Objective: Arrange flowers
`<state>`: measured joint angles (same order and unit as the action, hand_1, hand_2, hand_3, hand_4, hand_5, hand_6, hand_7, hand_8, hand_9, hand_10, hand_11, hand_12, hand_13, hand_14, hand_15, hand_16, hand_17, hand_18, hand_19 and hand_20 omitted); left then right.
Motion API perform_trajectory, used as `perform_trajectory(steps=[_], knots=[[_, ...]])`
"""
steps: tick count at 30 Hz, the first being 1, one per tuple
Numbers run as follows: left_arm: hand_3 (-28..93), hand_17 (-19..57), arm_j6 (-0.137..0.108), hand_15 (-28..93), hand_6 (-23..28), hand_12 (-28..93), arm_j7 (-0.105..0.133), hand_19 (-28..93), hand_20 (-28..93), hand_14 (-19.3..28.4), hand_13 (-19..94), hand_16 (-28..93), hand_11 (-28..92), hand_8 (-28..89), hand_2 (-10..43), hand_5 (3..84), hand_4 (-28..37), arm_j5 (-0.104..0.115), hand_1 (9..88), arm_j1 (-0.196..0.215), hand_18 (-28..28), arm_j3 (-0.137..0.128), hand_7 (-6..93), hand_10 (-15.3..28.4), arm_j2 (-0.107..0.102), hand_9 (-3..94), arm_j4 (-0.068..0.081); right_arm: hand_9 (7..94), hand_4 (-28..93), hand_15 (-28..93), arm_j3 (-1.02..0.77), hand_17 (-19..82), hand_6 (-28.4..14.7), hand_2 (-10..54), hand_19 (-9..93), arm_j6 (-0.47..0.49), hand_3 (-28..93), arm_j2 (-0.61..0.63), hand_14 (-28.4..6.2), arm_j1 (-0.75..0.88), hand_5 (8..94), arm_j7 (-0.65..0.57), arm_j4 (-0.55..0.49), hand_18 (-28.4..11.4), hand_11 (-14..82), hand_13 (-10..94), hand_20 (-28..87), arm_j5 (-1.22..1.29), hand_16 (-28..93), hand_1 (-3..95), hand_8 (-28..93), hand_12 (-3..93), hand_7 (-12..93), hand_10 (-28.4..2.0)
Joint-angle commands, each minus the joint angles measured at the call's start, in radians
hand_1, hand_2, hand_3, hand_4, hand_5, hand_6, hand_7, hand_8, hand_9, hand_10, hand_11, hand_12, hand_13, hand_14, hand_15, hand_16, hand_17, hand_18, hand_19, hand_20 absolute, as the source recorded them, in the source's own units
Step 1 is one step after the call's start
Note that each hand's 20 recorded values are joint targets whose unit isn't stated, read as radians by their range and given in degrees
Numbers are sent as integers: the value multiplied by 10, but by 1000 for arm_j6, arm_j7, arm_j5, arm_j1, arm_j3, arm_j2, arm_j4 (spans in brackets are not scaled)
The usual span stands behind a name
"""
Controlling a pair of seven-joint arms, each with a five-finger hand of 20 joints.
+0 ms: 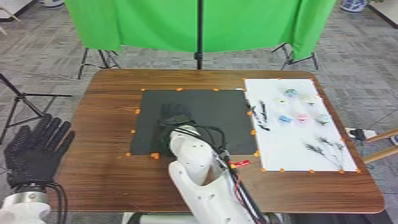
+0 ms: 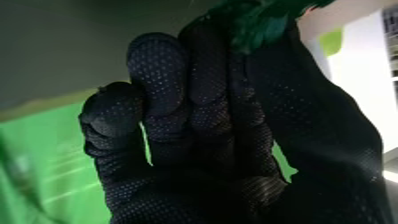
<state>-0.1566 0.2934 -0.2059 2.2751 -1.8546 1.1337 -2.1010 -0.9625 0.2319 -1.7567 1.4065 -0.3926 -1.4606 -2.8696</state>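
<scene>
Lab: green backdrop [image 1: 142, 25], tripod [image 1: 25, 94], grey carpet [image 1: 53, 42].

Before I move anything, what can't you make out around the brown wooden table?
Dark green tuft at the black-gloved right hand: right wrist view, cut off by the top edge.
Part of the oblong black mat: head view, behind that hand and the white right arm.
Small pale flowers on the white sheet: head view, too small for kinds.
</scene>
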Motion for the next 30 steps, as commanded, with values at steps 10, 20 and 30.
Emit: perform_trajectory(steps=[10,20,30], knots=[[723,-22,20,269,91,126,27,251,155,141,306,-33,146,-70,100,443,-223,6,297,-76,135,40,82,140,-13,387,15,804,-282,532,-19,402,-26,-95,905,56,731,-111,-102,28,692,-32,59,-280,280,740,367,-68,476,581,172,563,514,-123],[725,-23,26,275,92,127,18,253,156,145,303,-32,145,-70,99,444,-221,3,295,-78,135,31,81,139,-16,385,18,734,-282,616,4,380,-45,-95,902,33,730,-80,-149,10,600,-109,33,-284,385,704,376,28,368,521,123,512,495,-159],[725,-24,31,278,92,129,10,253,156,146,301,-31,145,-69,95,441,-222,3,296,-80,136,16,81,139,-18,382,17,701,-282,646,32,381,-62,-95,903,-8,772,-34,-157,-30,589,-185,-12,-284,464,694,386,153,357,469,88,472,454,-173]])
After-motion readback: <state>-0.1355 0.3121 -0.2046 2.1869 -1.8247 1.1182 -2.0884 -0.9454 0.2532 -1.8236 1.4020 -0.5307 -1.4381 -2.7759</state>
